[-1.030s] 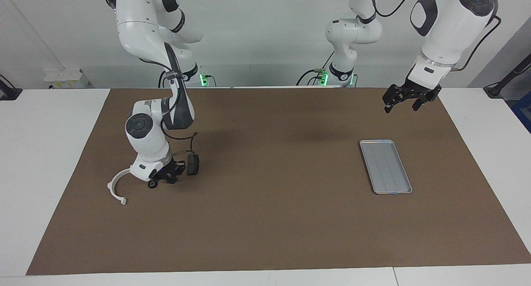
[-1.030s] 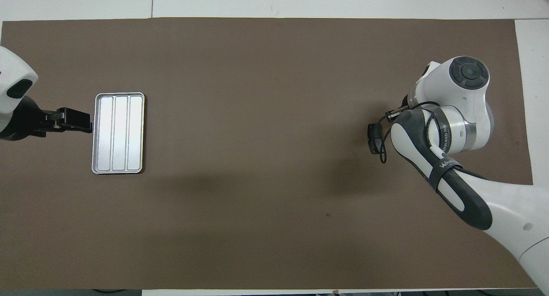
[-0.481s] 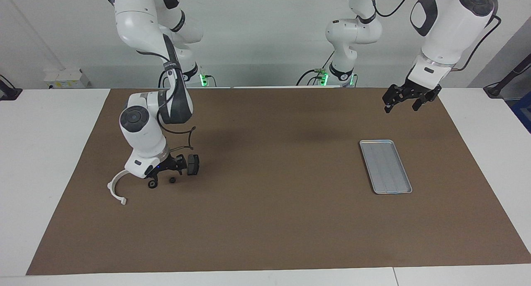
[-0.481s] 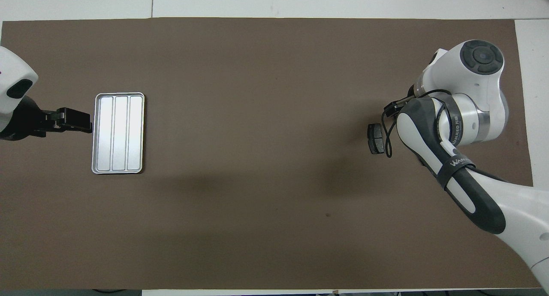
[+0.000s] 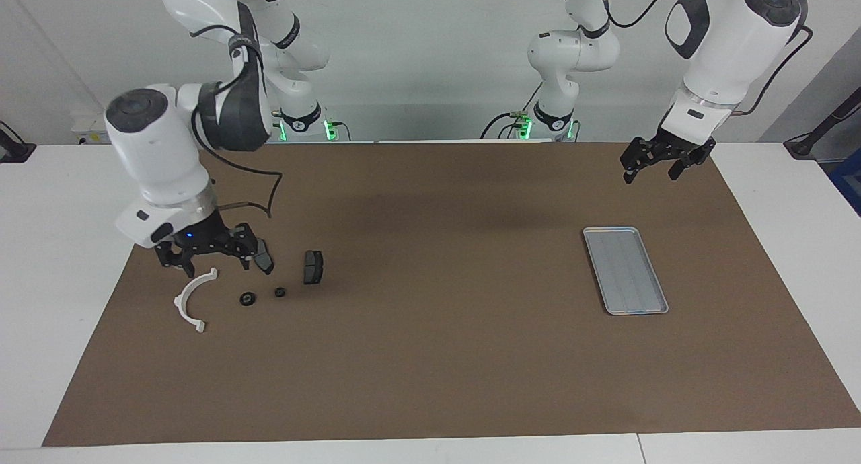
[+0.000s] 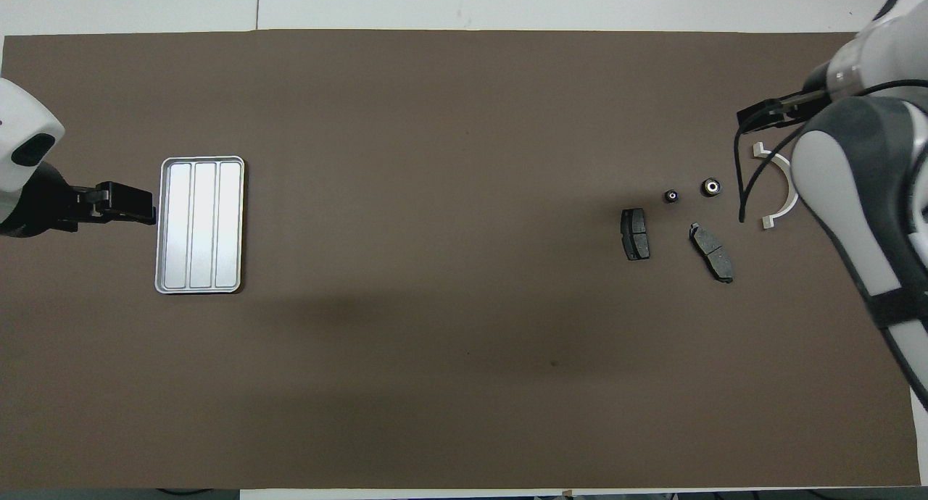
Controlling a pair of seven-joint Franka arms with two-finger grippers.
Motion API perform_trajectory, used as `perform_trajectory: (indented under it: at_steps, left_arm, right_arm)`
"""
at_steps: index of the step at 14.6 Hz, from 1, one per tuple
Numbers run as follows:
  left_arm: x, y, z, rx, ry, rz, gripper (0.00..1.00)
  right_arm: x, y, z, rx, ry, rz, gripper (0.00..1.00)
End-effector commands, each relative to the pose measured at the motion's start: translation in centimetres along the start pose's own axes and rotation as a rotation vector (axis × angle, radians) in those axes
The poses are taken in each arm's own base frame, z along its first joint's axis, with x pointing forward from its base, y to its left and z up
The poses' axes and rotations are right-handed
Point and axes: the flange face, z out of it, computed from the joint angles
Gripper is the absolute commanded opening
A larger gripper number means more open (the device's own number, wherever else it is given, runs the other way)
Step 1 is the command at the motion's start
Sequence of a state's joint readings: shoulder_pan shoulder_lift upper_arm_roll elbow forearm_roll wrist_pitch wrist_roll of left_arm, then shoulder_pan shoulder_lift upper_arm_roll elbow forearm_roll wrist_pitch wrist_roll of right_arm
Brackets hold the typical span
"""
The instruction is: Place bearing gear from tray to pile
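Bearing gear (image 5: pixel 279 292) lies on the mat in the pile, beside second bearing (image 5: pixel 247 298); tray (image 5: pixel 625 269) bare; right gripper (image 5: pixel 210 257) raised above pile, fingers spread, empty; left gripper (image 5: pixel 651 167) waits spread by the tray.

Right gripper (image 5: pixel 211 254) hangs high over the worktop (image 5: pixel 430 356) at the right arm's end, wrist pitched down, jaws spread, nothing held. Left gripper (image 5: pixel 651 165) waits raised above the worktop at the left arm's end, jaws spread, empty.
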State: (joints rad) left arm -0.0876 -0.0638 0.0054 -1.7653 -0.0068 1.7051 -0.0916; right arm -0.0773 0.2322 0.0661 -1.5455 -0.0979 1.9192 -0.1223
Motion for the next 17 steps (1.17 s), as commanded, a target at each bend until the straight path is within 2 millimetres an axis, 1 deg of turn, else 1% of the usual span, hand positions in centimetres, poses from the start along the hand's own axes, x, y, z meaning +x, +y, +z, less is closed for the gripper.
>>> perform_trajectory:
  at_steps: [1,3,5,6,7,8,12,14,17]
  left_arm:
    - [0.1,-0.1,-0.3,-0.015,-0.002,0.009,1.0]
    - [0.1,-0.1,-0.3,-0.013,-0.002,0.009,1.0]
    - [0.1,-0.1,-0.3,-0.015,-0.002,0.009,1.0]
    - [0.1,-0.1,-0.3,-0.013,-0.002,0.009,1.0]
    - [0.1,0.0,-0.3,-0.015,-0.002,0.011,1.0]
    - [0.1,0.0,-0.3,-0.013,-0.002,0.011,1.0]
    - [0.1,-0.1,-0.3,-0.015,-0.002,0.009,1.0]
    - [0.1,-0.1,-0.3,-0.015,-0.002,0.009,1.0]
    - [0.1,-0.1,-0.3,-0.013,-0.002,0.009,1.0]
  right_arm:
    - [-3.4,1.3,-7.5,-0.006,0.041,0.087,1.0]
    - [-5.4,2.4,-10.8,-0.017,0.044,0.13,1.0]
    - [-7.5,2.2,-12.6,-0.014,-0.016,0.136,1.0]
    - [-8.6,2.3,-12.7,-0.011,-0.068,0.132,1.0]
    - [-9.3,2.7,-12.1,-0.005,-0.106,0.132,1.0]
    - [-9.8,2.6,-11.2,-0.001,-0.126,0.121,1.0]
    - [-9.7,0.8,-9.9,0.052,-0.146,0.116,1.0]
    - [-9.8,0.8,-9.1,0.056,-0.159,0.117,1.0]
    - [-9.7,0.2,-9.2,0.079,-0.153,0.116,1.0]
